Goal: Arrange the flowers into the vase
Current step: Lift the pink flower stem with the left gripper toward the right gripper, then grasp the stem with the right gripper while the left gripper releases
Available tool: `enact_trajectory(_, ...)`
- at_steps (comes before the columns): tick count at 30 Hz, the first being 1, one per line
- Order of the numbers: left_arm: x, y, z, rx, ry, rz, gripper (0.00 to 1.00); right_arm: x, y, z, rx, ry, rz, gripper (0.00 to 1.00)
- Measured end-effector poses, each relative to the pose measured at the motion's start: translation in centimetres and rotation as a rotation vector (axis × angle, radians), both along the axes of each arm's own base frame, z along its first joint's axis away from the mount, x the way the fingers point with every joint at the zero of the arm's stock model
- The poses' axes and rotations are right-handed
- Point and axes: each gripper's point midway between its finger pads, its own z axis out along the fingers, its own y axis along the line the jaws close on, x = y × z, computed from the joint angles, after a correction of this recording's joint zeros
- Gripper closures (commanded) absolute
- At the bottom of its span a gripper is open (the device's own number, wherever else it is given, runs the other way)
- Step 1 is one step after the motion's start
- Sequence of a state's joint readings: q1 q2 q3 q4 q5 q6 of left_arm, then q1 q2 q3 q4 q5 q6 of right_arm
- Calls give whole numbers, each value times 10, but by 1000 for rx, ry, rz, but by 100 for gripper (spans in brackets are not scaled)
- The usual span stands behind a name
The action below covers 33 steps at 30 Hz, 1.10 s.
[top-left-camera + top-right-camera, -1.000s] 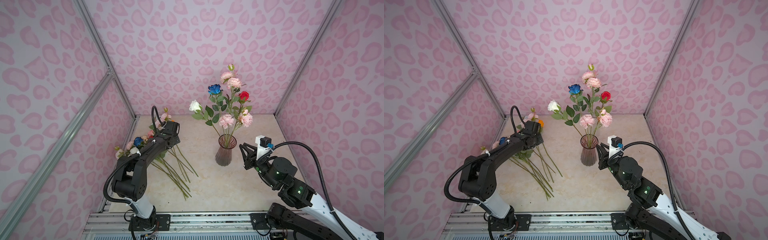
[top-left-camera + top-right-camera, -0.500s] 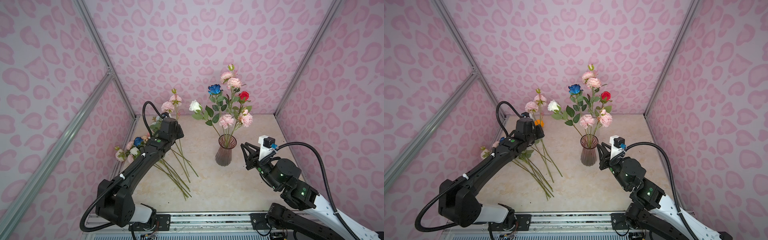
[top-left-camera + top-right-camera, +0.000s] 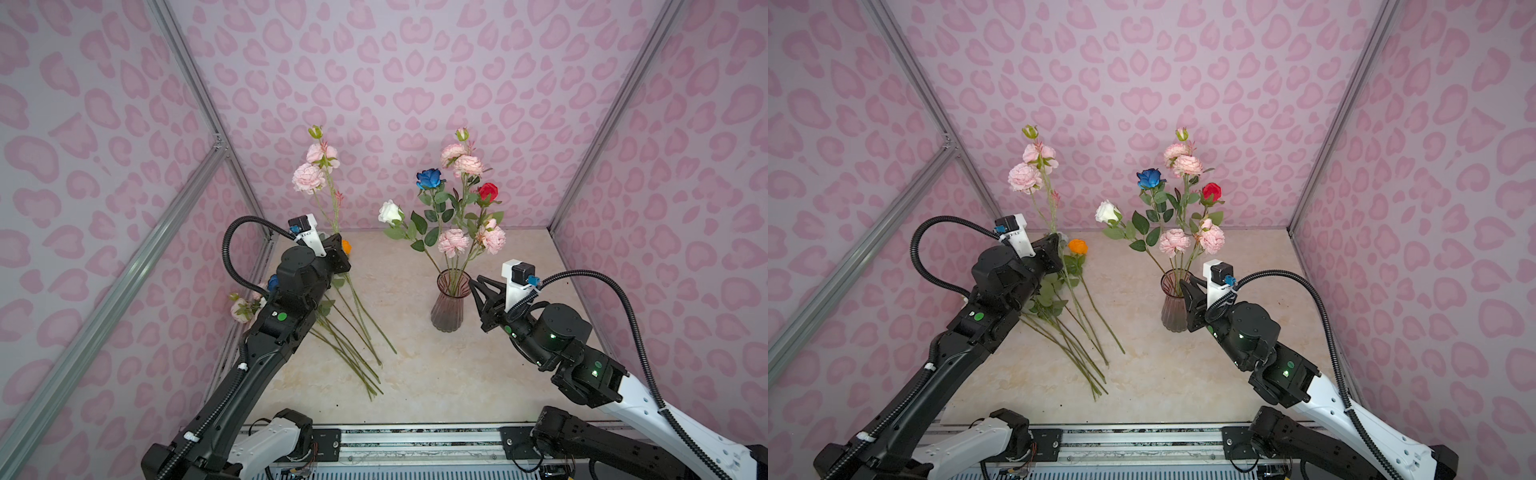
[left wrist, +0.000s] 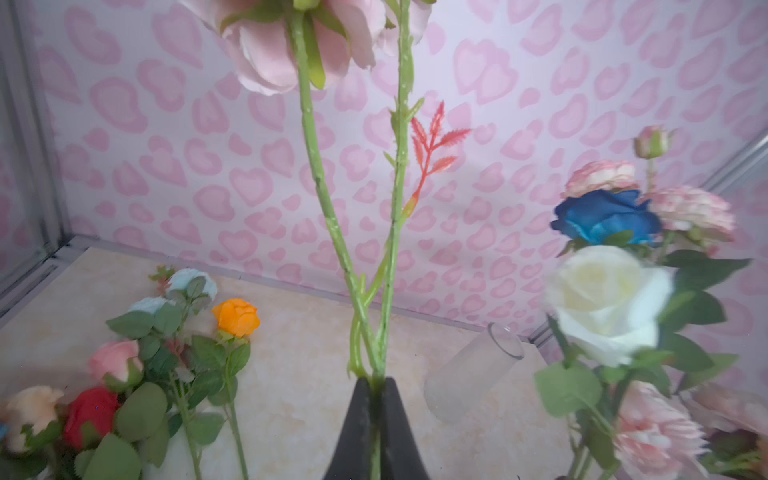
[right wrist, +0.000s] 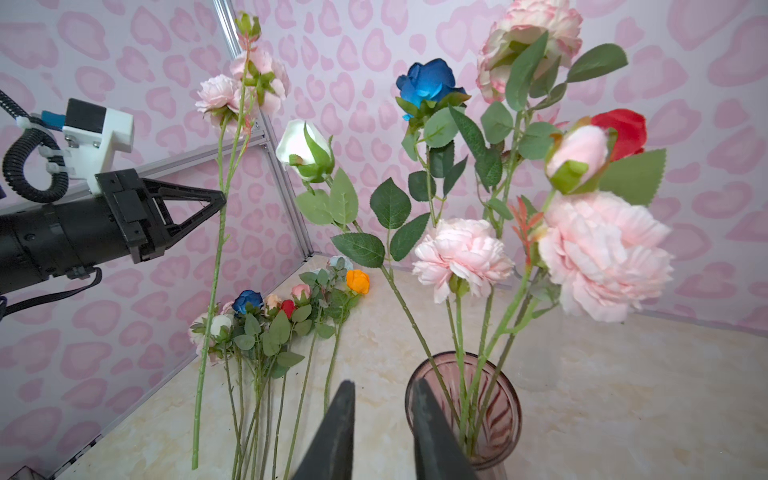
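Inside the vase (image 3: pixel 446 313) stand several mixed flowers (image 3: pixel 453 242).

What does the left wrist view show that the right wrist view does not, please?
Only the left wrist view plainly shows a clear empty glass on the table. Only the right wrist view shows the purple vase, the red rose standing in it, and the open right gripper near its rim. Both show the left gripper shut on the pink peony stem, the white rose, and the orange rose lying on the table.
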State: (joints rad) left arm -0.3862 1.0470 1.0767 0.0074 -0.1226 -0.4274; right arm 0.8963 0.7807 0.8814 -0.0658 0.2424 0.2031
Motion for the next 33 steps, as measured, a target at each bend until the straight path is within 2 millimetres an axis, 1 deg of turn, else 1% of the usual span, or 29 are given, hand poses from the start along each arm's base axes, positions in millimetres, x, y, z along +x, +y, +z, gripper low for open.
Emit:
enact_trajectory(4,-13,-23,28,-13,-108,-151,97,-3,21,16,-9,-21,57,67)
enact_trajectory(6,-22,-36,41,-28,-164,-240,96,-8,37,26,-10,-31,107,63)
enact_trajectory(8,-32,-46,49,-39,-212,-311,97,-12,55,32,-15,-36,160,59)
enact_trajectory(13,-58,-69,54,-50,-272,-456,97,-16,103,32,-53,-15,273,53)
enact_trajectory(15,-71,-78,57,-54,-293,-515,96,-16,124,30,-65,-4,318,50)
enact_trajectory(17,-82,-83,60,-57,-314,-558,97,-16,143,27,-72,6,356,49)
enact_trajectory(19,-89,-83,62,-63,-329,-573,96,-13,159,27,-65,14,385,49)
enact_trajectory(22,-97,-80,64,-75,-347,-579,97,-4,177,27,-58,22,392,49)
enact_trajectory(25,-103,-79,63,-79,-353,-591,96,3,189,33,-47,16,397,51)
enact_trajectory(27,-105,-80,63,-83,-356,-599,97,6,197,39,-29,9,405,57)
enact_trajectory(30,-107,-79,66,-87,-364,-599,96,12,203,42,-12,9,400,71)
enact_trajectory(32,-109,-77,67,-92,-369,-599,96,14,206,41,-11,11,400,84)
enact_trajectory(33,-110,-77,68,-95,-371,-600,96,13,208,42,-5,12,408,88)
